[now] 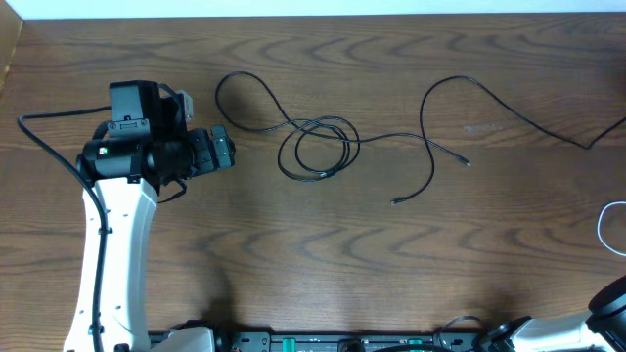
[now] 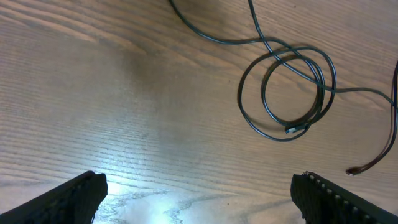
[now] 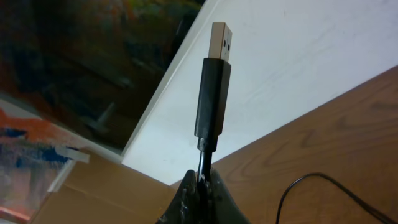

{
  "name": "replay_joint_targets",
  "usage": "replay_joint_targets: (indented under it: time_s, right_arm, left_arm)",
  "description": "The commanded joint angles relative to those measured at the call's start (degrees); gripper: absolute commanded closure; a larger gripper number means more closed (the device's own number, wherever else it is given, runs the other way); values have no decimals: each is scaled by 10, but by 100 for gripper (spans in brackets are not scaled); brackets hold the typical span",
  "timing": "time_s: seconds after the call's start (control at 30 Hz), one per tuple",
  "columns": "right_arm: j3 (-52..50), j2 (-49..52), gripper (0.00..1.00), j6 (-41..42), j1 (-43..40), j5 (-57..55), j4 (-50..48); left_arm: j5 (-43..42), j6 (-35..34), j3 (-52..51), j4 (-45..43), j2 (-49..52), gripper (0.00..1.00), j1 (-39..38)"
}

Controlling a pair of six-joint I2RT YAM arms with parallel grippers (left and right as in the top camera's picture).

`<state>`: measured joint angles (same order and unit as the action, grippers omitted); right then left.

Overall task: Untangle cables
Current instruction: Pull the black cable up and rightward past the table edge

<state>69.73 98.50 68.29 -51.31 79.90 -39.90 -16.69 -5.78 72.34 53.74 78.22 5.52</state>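
Right arm (image 1: 611, 303) only just shows at the near right corner in overhead, and its end effector isn't in that view. In the wrist view the right end effector (image 3: 200, 190) is fully closed, pinching the black cable (image 3: 203, 152) just below a USB plug (image 3: 214, 81). The plug stands nearly upright above the fingers, metal tip up, clear of the tabletop (image 3: 348, 124). More black cable lies on the wood behind it. White cable (image 1: 601, 227) shows as one arc at the right edge, just beyond the right arm, and the rest is out of frame. Left arm (image 1: 112, 244) rises from the near left edge. Its white link runs away from the base, and the wrist is bent so the left end effector (image 1: 223, 147) points right, toward the coil. In its wrist view the left end effector (image 2: 199, 186) is wide open with nothing between the fingers (image 2: 68, 199), only bare wood. It sits above the surface, short of the cable and not touching it. Black cable (image 1: 391, 137) lies mid-tabletop (image 1: 293, 254), with a double loop just right of the left end effector. One tail curves back toward the far left, and another runs right to two free ends (image 1: 396, 201) lying apart. The left wrist view shows the same coil (image 2: 240, 98) with a small connector (image 2: 297, 129) at its lower edge. Farther right, a long black run arches toward the far side and exits at the right edge.
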Motion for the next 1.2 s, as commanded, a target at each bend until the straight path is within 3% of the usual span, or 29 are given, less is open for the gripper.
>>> replay_joint_targets:
  time_s: [0.0, 0.2, 0.33, 0.5, 0.67, 0.73, 0.93, 1.07, 1.17]
  right_arm:
    - [11, -17, 98, 10, 23, -10, 1]
    - [11, -43, 98, -21, 54, -35, 22]
    - [14, -70, 99, -106, 52, -38, 117]
    - [39, -118, 98, -316, 52, -124, 364]
    - [118, -121, 99, -572, 85, -304, 691]
    - [137, -121, 99, -623, 104, -378, 751]
    - [156, -121, 99, -643, 153, -501, 777]
    - [175, -118, 99, -643, 188, -702, 832]
    - [177, -116, 99, -636, 212, -736, 851]
  left_arm:
    - [-11, -6, -2, -2, -9, 0, 2]
    - [-24, -5, -2, -3, -9, 0, 2]
    - [-24, -5, -2, -3, -9, 0, 2]
    - [-24, -11, -2, -4, -9, 0, 2]
    - [-24, -14, -2, -6, -9, 0, 2]
    - [-24, -14, -2, -9, -9, 0, 2]
    - [-26, -21, -2, -17, -9, 0, 2]
    - [-33, -20, -2, -18, -9, 0, 2]
    - [-33, -20, -2, -21, -9, 0, 2]
